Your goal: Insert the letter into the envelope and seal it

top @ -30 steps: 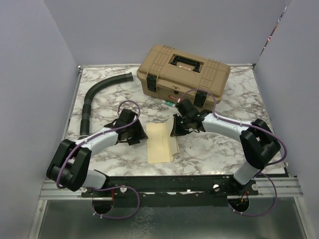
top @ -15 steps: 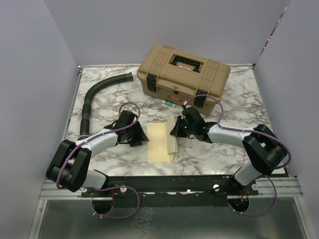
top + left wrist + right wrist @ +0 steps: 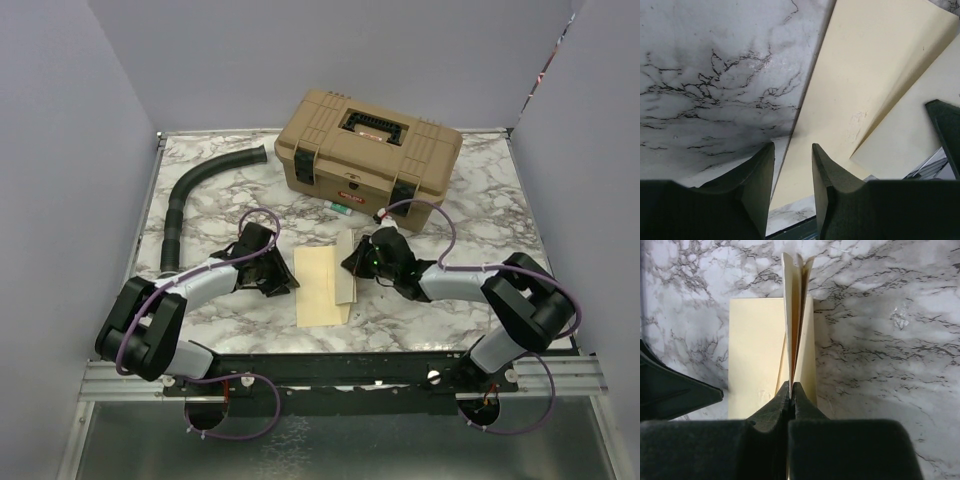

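Note:
The pale yellow envelope (image 3: 320,290) lies flat on the marble table between both arms. Pale paper stands up on edge over the envelope's right side, and my right gripper (image 3: 791,385) is shut on it. A thin brownish edge shows between the pinched pale layers; I cannot tell whether that is the letter. My left gripper (image 3: 792,150) is low at the envelope's (image 3: 860,85) left long edge, jaws narrowly open, with that edge in the gap and nothing pinched. From above, the left gripper (image 3: 283,283) and right gripper (image 3: 352,265) flank the envelope.
A tan toolbox (image 3: 367,150) stands at the back of the table. A black corrugated hose (image 3: 190,195) curves along the left side. A small green and white marker (image 3: 342,208) lies in front of the toolbox. Grey walls enclose the table.
The right gripper has drawn in over the envelope's right edge and tilted the paper it holds. The left jaws have narrowed and moved slightly toward the envelope's left edge.

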You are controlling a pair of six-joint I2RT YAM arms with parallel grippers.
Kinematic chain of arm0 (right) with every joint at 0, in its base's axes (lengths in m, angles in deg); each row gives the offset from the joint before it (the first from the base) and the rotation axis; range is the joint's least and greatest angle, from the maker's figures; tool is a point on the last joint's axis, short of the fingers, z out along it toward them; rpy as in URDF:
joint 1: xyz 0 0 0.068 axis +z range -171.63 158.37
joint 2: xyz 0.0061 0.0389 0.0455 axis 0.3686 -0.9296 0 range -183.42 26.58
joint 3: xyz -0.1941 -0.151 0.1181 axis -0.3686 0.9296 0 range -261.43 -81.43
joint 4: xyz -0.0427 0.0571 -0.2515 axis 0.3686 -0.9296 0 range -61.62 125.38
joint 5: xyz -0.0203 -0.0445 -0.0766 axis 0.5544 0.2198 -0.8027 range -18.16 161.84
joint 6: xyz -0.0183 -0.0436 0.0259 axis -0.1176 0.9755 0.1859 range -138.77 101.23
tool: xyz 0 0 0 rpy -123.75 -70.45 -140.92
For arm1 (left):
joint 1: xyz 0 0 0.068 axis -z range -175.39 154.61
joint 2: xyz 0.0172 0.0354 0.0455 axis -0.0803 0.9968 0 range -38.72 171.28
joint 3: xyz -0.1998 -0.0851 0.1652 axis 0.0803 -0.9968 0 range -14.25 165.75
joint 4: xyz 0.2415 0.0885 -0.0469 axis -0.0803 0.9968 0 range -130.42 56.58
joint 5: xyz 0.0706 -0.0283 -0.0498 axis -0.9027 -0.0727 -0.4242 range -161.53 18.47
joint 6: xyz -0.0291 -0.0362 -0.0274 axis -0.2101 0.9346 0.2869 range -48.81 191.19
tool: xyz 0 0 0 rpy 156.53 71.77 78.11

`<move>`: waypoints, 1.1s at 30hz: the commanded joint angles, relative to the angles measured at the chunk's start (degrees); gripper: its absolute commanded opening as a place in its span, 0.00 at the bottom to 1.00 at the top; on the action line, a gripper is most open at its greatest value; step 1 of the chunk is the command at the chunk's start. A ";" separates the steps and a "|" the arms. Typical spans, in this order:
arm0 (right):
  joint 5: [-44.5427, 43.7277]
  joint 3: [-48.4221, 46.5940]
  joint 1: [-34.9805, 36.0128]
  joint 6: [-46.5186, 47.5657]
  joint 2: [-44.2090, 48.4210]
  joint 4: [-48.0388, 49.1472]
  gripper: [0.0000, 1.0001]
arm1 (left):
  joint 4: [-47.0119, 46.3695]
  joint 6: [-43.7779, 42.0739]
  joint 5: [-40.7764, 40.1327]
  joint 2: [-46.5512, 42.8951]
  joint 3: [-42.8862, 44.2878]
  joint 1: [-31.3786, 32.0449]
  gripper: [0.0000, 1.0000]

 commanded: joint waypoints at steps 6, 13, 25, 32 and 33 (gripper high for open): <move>-1.41 4.88 2.25 -6.39 -2.31 9.88 0.00 | 0.67 9.63 0.92 -0.21 -2.44 0.38 0.28; 0.45 7.51 2.25 -11.95 -3.23 13.33 0.00 | -2.50 15.70 2.44 -1.70 -4.10 0.30 0.24; 2.94 8.33 2.25 -15.76 -6.55 18.35 0.00 | -5.05 19.67 3.40 -3.79 -6.22 0.31 0.21; 0.65 8.54 2.20 -16.95 -8.04 21.69 0.00 | -5.12 20.85 4.08 -4.54 -6.67 0.34 0.23; 0.72 8.18 2.31 -17.64 -8.40 22.12 0.00 | -5.23 21.37 4.18 -4.70 -6.69 0.31 0.23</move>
